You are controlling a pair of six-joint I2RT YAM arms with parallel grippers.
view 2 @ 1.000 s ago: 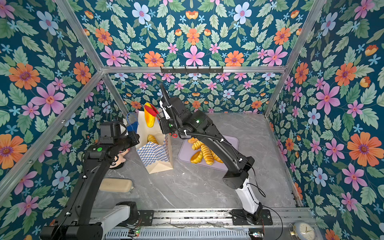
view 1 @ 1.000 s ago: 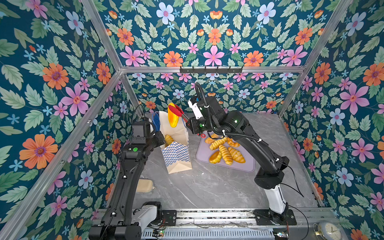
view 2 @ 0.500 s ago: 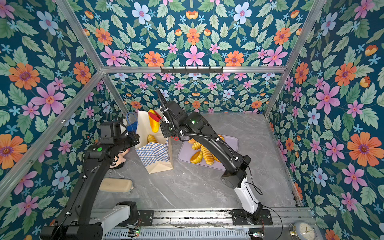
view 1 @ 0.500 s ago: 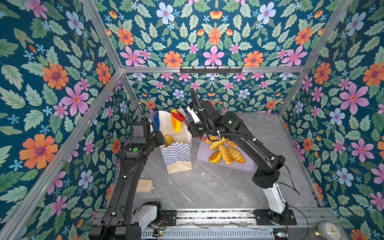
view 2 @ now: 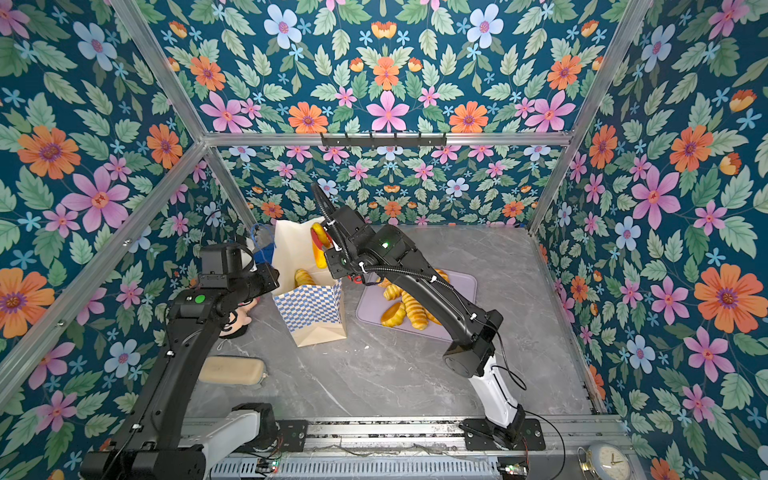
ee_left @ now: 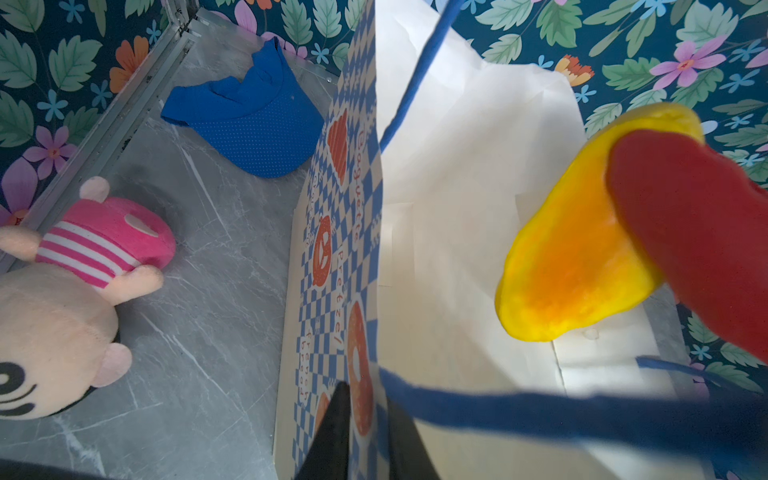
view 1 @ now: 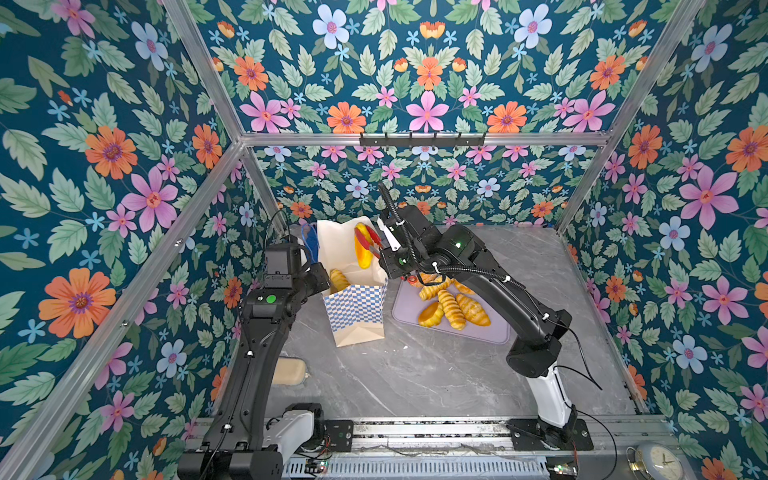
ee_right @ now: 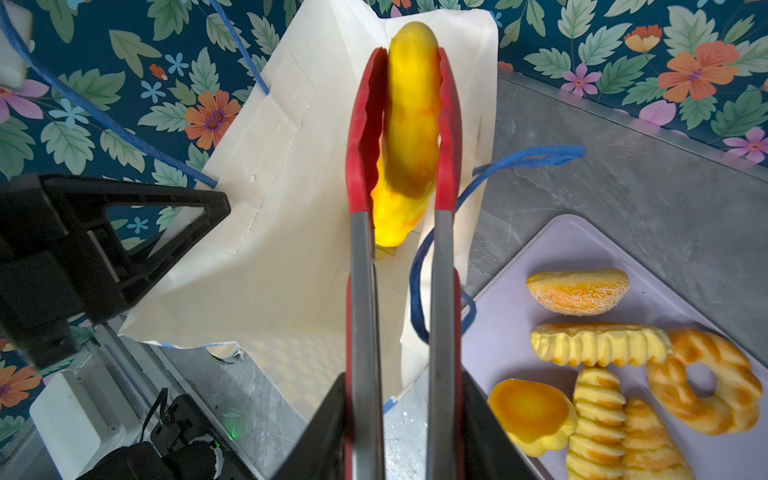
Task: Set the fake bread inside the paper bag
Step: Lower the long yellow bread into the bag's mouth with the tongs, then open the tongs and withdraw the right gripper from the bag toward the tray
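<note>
A: Hazards from here?
B: Glossy yellow oval toy bun (ee_right: 409, 124) clasped in red-tipped metal tongs (ee_right: 361, 137), hanging inside mouth of tall cream blue-checked paper bag (view 1: 357, 307) near far left corner of worktop (view 1: 415, 374). Right gripper (ee_right: 403, 415) clamped on tong arms — possible hang-up on bag's inner wall at release.
A: Obstacles?
B: Blue cord handle (ee_right: 413, 282) looped beside tongs — snag risk. Left gripper (ee_left: 365, 415) pinching bag rim; collapse if lost. Lilac tray (view 1: 494, 332) of more pastries (view 1: 451, 307) just beside bag.

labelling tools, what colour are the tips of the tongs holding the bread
Red tips; clearest in the right wrist view.
</note>
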